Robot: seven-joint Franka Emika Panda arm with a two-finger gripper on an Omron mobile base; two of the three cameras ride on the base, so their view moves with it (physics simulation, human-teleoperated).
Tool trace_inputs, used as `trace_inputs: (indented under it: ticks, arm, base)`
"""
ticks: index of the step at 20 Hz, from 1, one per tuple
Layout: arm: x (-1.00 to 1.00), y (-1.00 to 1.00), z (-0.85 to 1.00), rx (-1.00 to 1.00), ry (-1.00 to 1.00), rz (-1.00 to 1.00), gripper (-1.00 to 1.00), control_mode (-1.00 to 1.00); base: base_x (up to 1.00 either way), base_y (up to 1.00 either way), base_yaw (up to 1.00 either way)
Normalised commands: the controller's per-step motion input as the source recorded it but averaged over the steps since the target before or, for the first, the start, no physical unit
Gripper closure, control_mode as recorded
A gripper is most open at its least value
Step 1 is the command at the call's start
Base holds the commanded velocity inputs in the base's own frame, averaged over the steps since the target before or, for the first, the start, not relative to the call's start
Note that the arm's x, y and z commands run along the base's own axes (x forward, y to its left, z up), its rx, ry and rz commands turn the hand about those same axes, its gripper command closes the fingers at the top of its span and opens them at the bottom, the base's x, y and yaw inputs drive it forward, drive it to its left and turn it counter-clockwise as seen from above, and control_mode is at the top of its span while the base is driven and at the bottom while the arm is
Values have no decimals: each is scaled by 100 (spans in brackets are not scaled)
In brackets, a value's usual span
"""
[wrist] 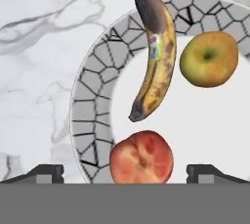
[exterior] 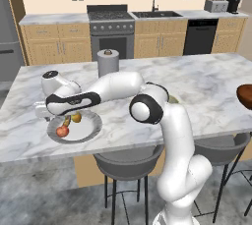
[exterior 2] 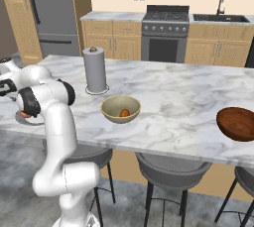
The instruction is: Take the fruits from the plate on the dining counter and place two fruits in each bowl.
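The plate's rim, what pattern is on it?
A crackled web of dark lines on light grey around the plate, clearest in the hand view.

Glossy white arm (exterior: 174, 135) of rounded, tubular segments, dark grey collars at the joints, black band along the forearm; two small dark finger tips (wrist: 46, 173) on the claw (wrist: 125, 173).

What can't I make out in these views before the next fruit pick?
- Plate, left base view: the arm covers its upper left.
- Tan bowl, left base view: nearly all behind the elbow.
- Brown bowl, right base view: cut by the right edge, far right side unseen.
- Gripper, hand view: just the fingertips show.
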Motion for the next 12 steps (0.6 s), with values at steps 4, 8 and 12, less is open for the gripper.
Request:
trace_inputs:
  ticks: [4, 8, 12]
  arm:
    - [0, -30, -40, 0, 0, 0, -100, -100]
    - [-5, -37, -44, 0, 0, 0, -100, -100]
    - [0, -13, -51, 0, 0, 0, -100, -100]
  base:
    - [0, 0, 0]
    - [0, 0, 0]
    - [0, 0, 0]
